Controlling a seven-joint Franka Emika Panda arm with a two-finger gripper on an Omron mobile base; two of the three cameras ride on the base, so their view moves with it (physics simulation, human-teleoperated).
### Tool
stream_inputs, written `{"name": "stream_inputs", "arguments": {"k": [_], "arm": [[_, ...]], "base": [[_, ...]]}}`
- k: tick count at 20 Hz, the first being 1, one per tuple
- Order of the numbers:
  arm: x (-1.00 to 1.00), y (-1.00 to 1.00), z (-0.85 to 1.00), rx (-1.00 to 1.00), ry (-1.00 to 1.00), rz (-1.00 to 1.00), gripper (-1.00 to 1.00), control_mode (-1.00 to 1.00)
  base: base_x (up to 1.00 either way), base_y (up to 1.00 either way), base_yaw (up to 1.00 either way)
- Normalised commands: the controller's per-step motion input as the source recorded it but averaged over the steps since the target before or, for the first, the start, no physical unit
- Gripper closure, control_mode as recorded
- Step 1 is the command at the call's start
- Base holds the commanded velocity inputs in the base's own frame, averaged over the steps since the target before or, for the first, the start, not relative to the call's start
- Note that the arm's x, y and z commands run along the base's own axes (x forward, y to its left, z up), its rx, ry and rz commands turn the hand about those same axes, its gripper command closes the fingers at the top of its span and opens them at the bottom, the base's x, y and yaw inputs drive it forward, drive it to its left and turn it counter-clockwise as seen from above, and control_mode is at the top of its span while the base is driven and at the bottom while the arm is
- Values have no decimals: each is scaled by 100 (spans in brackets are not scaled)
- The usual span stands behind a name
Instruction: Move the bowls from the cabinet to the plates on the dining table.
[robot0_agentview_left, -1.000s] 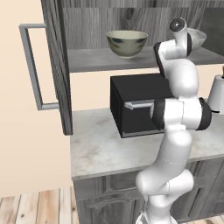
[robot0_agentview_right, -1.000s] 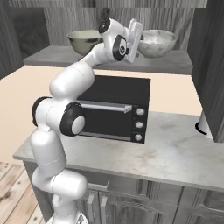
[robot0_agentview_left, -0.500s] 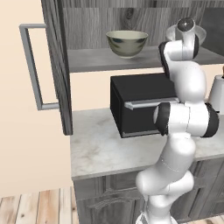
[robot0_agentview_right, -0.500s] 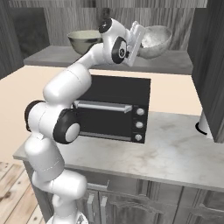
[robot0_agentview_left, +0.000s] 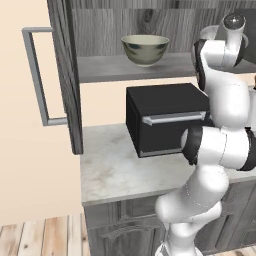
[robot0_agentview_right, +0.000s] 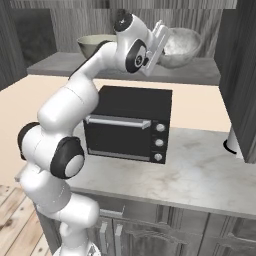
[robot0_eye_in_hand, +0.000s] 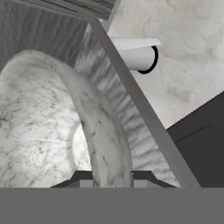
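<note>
In the right base view the pale marbled bowl (robot0_agentview_right: 184, 45) sits on the shelf of the dark grey cabinet (robot0_agentview_right: 200, 72). My gripper (robot0_agentview_right: 165, 46) is at its left rim. The hand view shows that rim of the marbled bowl (robot0_eye_in_hand: 103, 140) running between my two fingertips (robot0_eye_in_hand: 83, 177), so the gripper (robot0_eye_in_hand: 111, 180) is shut on it. The greenish bowl (robot0_agentview_left: 145, 49) stands further left on the same shelf (robot0_agentview_left: 110, 67), and my arm partly hides it in the right base view (robot0_agentview_right: 92, 44). The plates and the dining table are out of view.
A black oven (robot0_agentview_left: 167, 117) (robot0_agentview_right: 130, 122) stands on the marble counter (robot0_agentview_left: 115, 170) under the shelf. The cabinet's left door (robot0_agentview_left: 62, 75) is swung open with its bar handle (robot0_agentview_left: 37, 75) sticking out. The right door (robot0_agentview_right: 245, 75) is open too. A white cylinder (robot0_eye_in_hand: 135, 54) stands on the counter below.
The jaws have closed from wide open onto the marbled bowl's rim. The elbow has swung a little, and the marbled bowl has tipped and shifted in my grip; only the greenish bowl stays where it was.
</note>
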Motion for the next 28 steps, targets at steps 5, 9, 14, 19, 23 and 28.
{"name": "stream_inputs", "arguments": {"k": [5, 9, 14, 19, 23, 28], "arm": [[-62, 19, 0, 4, -4, 0, 100, -100], [-62, 21, 0, 3, -2, 0, 100, -100], [-62, 21, 0, 1, -2, 0, 100, -100], [-62, 23, 2, 0, -1, 0, 100, -100], [-54, 24, 11, -2, 1, 4, 100, -100], [-44, 28, 15, -6, 2, 8, 100, -100]], "base": [[0, 0, 0], [0, 0, 0], [0, 0, 0], [0, 0, 0], [0, 0, 0], [0, 0, 0]]}}
